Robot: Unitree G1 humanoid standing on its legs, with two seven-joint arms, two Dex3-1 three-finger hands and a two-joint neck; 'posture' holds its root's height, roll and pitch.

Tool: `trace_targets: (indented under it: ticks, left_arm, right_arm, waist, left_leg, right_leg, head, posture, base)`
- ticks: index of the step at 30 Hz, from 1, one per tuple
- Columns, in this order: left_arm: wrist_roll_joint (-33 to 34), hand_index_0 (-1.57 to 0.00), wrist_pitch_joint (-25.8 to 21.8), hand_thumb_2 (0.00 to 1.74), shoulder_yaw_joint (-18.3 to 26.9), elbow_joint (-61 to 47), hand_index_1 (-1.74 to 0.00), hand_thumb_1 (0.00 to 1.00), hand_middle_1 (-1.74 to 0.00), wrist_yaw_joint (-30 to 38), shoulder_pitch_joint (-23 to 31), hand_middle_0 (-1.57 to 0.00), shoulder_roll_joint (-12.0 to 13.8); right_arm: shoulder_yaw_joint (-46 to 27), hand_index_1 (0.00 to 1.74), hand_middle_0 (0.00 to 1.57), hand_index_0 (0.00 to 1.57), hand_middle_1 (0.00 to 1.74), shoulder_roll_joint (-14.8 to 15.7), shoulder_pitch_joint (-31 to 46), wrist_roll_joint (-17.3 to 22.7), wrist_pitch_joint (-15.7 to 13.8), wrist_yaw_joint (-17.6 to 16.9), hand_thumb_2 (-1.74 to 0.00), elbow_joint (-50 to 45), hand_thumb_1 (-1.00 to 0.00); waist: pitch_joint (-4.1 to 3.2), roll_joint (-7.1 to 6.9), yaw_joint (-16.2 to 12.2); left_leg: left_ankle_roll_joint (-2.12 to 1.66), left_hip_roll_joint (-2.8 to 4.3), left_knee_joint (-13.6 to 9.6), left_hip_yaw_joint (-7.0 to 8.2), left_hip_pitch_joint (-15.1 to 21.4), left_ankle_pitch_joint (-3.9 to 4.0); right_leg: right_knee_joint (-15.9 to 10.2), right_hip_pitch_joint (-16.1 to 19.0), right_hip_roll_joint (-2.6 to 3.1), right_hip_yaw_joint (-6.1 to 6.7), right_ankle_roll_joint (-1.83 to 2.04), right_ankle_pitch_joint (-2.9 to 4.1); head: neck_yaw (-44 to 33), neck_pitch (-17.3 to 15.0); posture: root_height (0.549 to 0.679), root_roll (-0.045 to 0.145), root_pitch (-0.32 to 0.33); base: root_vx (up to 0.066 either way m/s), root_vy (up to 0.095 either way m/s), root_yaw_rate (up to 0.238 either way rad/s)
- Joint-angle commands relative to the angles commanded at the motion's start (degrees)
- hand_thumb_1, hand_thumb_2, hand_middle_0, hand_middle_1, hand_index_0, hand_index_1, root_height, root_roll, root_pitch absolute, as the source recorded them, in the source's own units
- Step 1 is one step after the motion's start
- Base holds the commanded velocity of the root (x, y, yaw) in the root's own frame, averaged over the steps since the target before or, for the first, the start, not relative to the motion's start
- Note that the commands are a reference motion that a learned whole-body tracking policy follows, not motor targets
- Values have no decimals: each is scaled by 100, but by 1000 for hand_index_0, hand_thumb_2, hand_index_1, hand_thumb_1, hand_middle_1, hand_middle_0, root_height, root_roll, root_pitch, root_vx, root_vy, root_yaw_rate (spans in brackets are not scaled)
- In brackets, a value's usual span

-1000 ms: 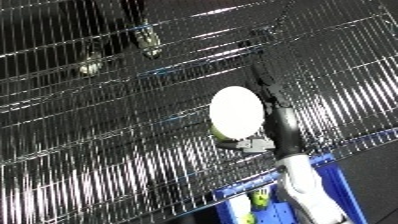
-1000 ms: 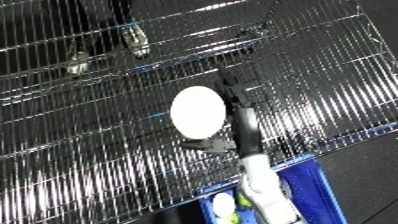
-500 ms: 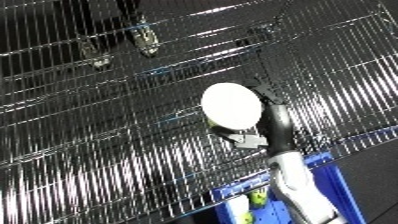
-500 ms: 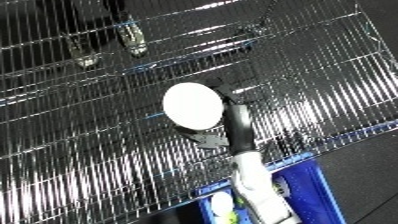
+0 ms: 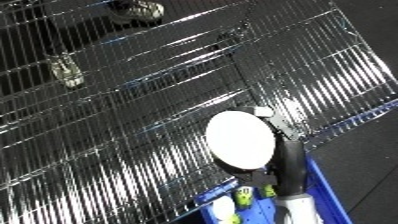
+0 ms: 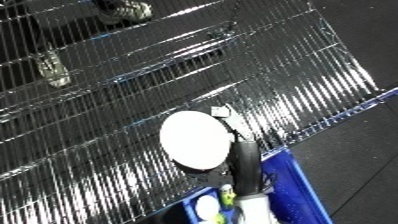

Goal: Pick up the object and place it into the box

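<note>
Your right hand (image 5: 286, 161) is clamped on the white bowl (image 5: 240, 138), holding it up just above the blue bin (image 6: 289, 184) and against the wire rack (image 5: 133, 110); your left hand is out of sight.

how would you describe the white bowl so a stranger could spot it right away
Start at the big shiny wire rack filling most of the view, then follow its lower right edge toward the blue bin. The white bowl is there, held up by the right robot hand: the biggest plain white round thing.
</note>
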Motion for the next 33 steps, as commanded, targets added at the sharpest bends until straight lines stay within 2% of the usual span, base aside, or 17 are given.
trace_targets:
  ticks: [3, 7, 14, 21, 24, 28, 33]
  left_arm:
    - [52, -1570, 4, 1740, 125, -57, -1740, 1000, -1740, -31, 120, -1570, 4]
    - [104, -1570, 36, 1740, 284, -88, -1740, 1000, -1740, -92, 209, -1570, 7]
    - [128, -1570, 50, 1740, 434, -78, -1740, 1000, -1740, -108, 276, -1570, -15]
    - [73, -1570, -193, 1740, 463, -55, -1740, 1000, -1740, -64, 420, -1570, -241]
    - [26, -1570, -298, 1740, 471, -45, -1740, 1000, -1740, -1, 463, -1570, -334]
    - [-56, -1570, -430, 1740, 481, 7, -1740, 1000, -1740, 59, 549, -1570, -444]
    - [-113, -1570, -574, 1740, 453, 104, -1740, 1000, -1740, -20, 662, -1570, -539]
  right_arm:
    - [-124, 1305, 1178, 1178, 1305, 5, 415, -182, -57, -115, -1305, -297, -750]
    - [-338, 1305, 1178, 1178, 1305, -23, 859, -178, -197, -237, -1305, -502, -750]
    - [-773, 1305, 1178, 1178, 1305, -84, 1520, -57, -369, -379, -1305, -674, -750]
    - [-1303, 1305, 1178, 1178, 1305, -433, 2171, -110, -458, -365, -1305, -686, -750]
    - [-1496, 1305, 1178, 1178, 1305, -585, 2358, -107, -453, -320, -1305, -667, -750]
    - [-1699, 1305, 1178, 1178, 1305, -728, 2602, -87, -494, -221, -1305, -534, -750]
    - [-1942, 1305, 1178, 1178, 1305, -864, 2819, -86, -618, -261, -1305, -277, -750]
  waist:
    - [0, -46, -102]
    - [0, -88, -241]
    - [0, -64, -567]
    - [0, 151, -1001]
    - [0, 261, -1187]
    - [0, 380, -1387]
    - [0, 492, -1521]
  left_leg:
    - [13, 39, -48, 31, 107, -17]
    - [25, 92, -116, 93, 289, -53]
    - [29, 184, -250, 277, 650, -130]
    - [-7, 213, -500, 560, 1071, -139]
    - [-24, 228, -612, 684, 1191, -133]
    - [-41, 255, -628, 825, 1294, -160]
    - [-46, 242, -653, 932, 1396, -204]
  right_leg:
    - [-104, 106, 27, 46, 14, 35]
    - [-266, 296, 47, 115, 42, 81]
    - [-533, 618, 19, 285, 81, 149]
    - [-809, 842, -4, 521, 82, 183]
    - [-899, 841, 6, 607, 84, 206]
    - [-946, 856, -16, 700, 90, 234]
    - [-1022, 887, -45, 804, 112, 250]
  head:
    - [227, -77]
    - [662, -197]
    - [1435, -312]
    - [2198, -327]
    - [2584, -601]
    - [2977, -857]
    - [3192, -741]
  posture:
    - [623, 46, 132]
    - [628, 47, 121]
    - [636, 55, 97]
    - [642, 75, 83]
    - [643, 81, 86]
    - [644, 89, 85]
    - [646, 97, 86]
  base:
    - [-52, -14, -173]
    - [-53, -8, -191]
    - [-36, 49, -245]
    - [-16, 142, -256]
    - [-29, 162, -226]
    - [-4, 138, -213]
    - [-8, 70, -125]
